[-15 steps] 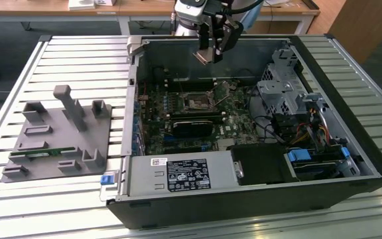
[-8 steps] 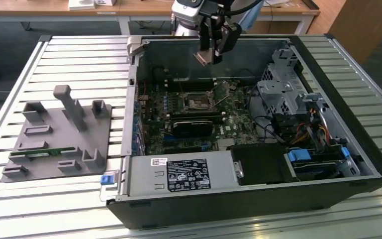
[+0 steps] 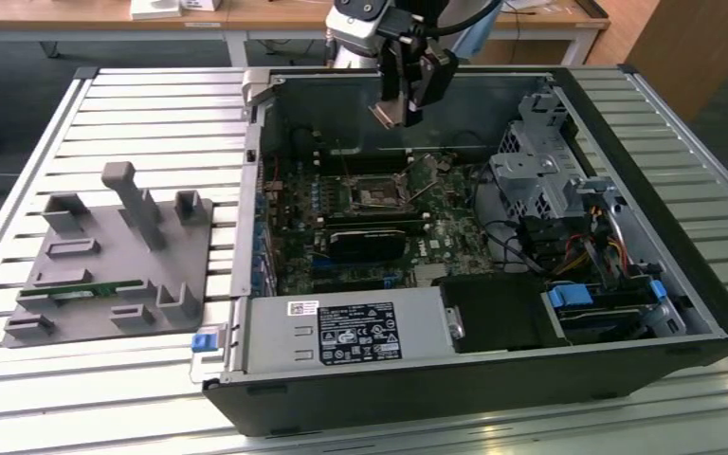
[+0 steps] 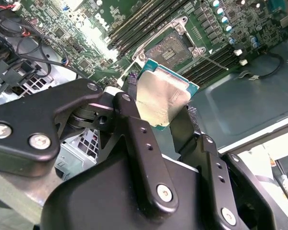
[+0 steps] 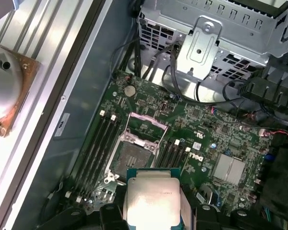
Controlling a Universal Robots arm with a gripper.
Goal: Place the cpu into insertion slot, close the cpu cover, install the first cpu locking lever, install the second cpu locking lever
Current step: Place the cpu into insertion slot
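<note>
My gripper [image 3: 402, 106] hangs over the back part of the open computer case, shut on the cpu [image 3: 387, 114]. In both wrist views the cpu [image 4: 165, 98] [image 5: 151, 199] is a square chip with a silvery top, pinched at two opposite edges by the black fingers [image 4: 129, 112]. The insertion slot [image 3: 375, 193] [image 4: 175, 48] [image 5: 133, 158] lies below on the green board, uncovered, with its dark centre showing. The cpu is well above it and apart from it. A silver frame, the cpu cover [image 5: 145, 125], stands folded back at one side of the slot.
The case walls [image 3: 258, 142] ring the board. A metal drive cage [image 3: 541, 171] with cables fills the exterior view's right. A black card [image 3: 371, 242] and the power supply [image 3: 345, 332] sit nearer the front. A grey fixture plate [image 3: 111, 256] rests on the slatted table.
</note>
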